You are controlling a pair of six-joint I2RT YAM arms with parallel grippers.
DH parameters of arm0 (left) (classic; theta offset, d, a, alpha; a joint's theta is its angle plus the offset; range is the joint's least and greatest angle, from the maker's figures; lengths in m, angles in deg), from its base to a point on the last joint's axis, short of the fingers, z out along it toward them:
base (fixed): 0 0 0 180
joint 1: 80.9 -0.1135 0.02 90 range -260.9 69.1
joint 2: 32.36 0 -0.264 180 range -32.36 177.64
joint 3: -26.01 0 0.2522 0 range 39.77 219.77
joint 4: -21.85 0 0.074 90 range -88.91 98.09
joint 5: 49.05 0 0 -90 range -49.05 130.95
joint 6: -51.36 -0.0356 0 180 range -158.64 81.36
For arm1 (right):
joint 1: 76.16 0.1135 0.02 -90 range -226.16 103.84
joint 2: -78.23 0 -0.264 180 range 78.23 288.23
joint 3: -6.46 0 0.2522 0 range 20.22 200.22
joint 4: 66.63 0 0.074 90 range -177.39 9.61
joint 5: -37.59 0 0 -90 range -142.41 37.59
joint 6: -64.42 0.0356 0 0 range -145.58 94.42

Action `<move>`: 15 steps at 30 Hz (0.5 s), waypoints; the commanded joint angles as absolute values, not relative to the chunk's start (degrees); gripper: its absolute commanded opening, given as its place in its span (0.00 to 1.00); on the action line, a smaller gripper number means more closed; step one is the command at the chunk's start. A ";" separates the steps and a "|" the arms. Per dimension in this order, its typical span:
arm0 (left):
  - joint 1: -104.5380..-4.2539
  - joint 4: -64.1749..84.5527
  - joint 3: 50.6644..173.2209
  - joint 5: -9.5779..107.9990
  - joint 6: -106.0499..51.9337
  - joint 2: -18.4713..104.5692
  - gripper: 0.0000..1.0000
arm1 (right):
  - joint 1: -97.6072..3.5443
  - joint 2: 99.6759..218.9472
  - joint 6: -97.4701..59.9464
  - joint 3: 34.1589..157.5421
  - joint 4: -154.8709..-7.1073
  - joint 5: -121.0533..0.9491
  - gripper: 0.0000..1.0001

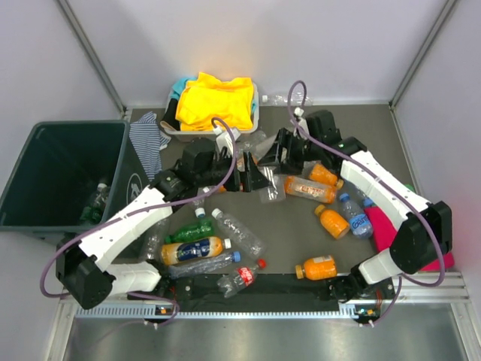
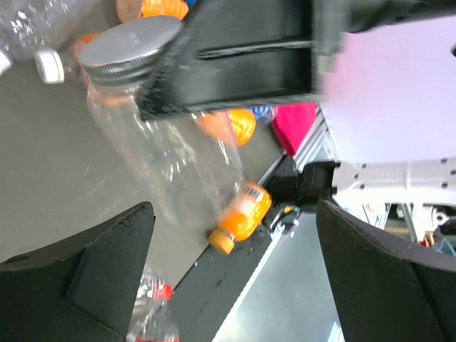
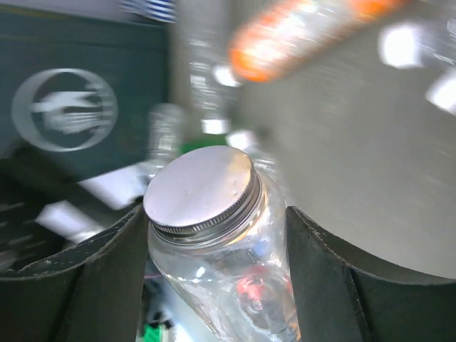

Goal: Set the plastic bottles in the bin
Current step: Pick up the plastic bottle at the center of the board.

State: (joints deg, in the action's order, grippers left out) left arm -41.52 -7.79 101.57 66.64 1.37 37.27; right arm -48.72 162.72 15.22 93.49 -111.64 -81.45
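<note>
From above, the bin (image 1: 60,177) stands at the far left with a few bottles inside, while most of the plastic bottles (image 1: 203,248) lie loose across the table (image 1: 301,241). The left gripper (image 1: 252,179) and right gripper (image 1: 272,154) meet nose to nose at mid-table, well apart from the bin, so anything dropped here would land in the clutter, not in the bin. In the left wrist view the left gripper's fingers (image 2: 85,271) are spread as wide as they go, with nothing between them. They face a clear bottle (image 2: 164,157) with a silver cap (image 2: 128,43), which the right gripper has clamped just under the cap. This looks like a hand-over: if the right lets go before the left closes, the bottle falls, and a hard squeeze on the thin body could crush it or pop it out. In the right wrist view its fingers (image 3: 107,271) sit half closed against both sides of the bottle's shoulder. That hold is high on smooth, rounded plastic, so the bottle could swing or slip.
</note>
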 commanded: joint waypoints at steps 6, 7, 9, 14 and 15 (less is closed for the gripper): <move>-41.52 -0.97 103.14 57.74 5.22 39.71 0.99 | -48.83 162.43 28.11 98.09 -95.88 -95.46 0.33; -41.52 -1.14 103.49 57.65 5.05 39.97 0.99 | -48.91 162.69 28.73 98.26 -95.08 -96.26 0.33; -41.43 -1.76 104.72 56.51 4.00 41.12 0.99 | -48.82 163.13 28.83 99.31 -94.89 -97.06 0.33; -41.43 -2.28 106.48 55.63 3.38 44.19 0.86 | -48.91 163.92 29.54 100.20 -94.89 -98.99 0.36; -41.52 -2.81 107.18 54.76 2.94 44.37 0.79 | -48.83 163.84 29.18 100.11 -95.59 -98.65 0.39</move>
State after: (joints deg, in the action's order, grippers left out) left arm -41.39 -4.30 103.65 58.34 4.58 42.32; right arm -48.72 163.77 27.20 96.27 -98.44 -94.30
